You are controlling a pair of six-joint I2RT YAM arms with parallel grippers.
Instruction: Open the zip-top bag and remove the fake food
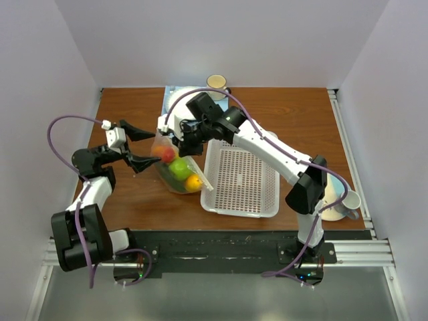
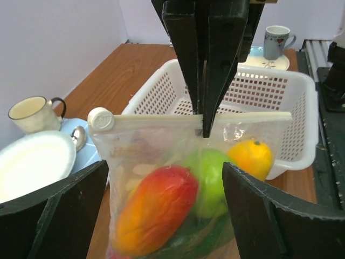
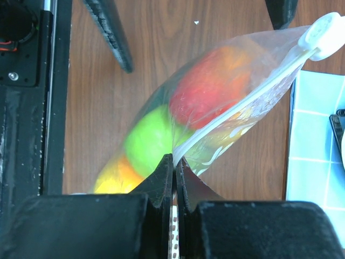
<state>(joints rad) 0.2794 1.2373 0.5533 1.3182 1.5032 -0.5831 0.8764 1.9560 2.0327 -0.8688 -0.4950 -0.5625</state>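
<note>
The zip-top bag (image 1: 175, 168) hangs upright just left of the basket, its white zip strip (image 2: 161, 117) on top with a round slider (image 2: 101, 118) at one end. Inside it is the fake food: a red-orange piece (image 2: 156, 208), a green apple (image 2: 213, 175), an orange-yellow fruit (image 2: 250, 157) and something dark green at the bottom. My right gripper (image 1: 185, 144) is shut on the zip strip near its middle, as the right wrist view (image 3: 174, 160) shows. My left gripper (image 1: 142, 147) is open, its fingers spread beside the top of the bag, not touching it.
A white perforated basket (image 1: 242, 179) lies right of the bag. A cup stands at the back, beside a plate on a blue mat. A mug (image 1: 346, 200) stands at the right edge. A white plate (image 2: 32, 164) and a cup (image 2: 29, 113) show in the left wrist view.
</note>
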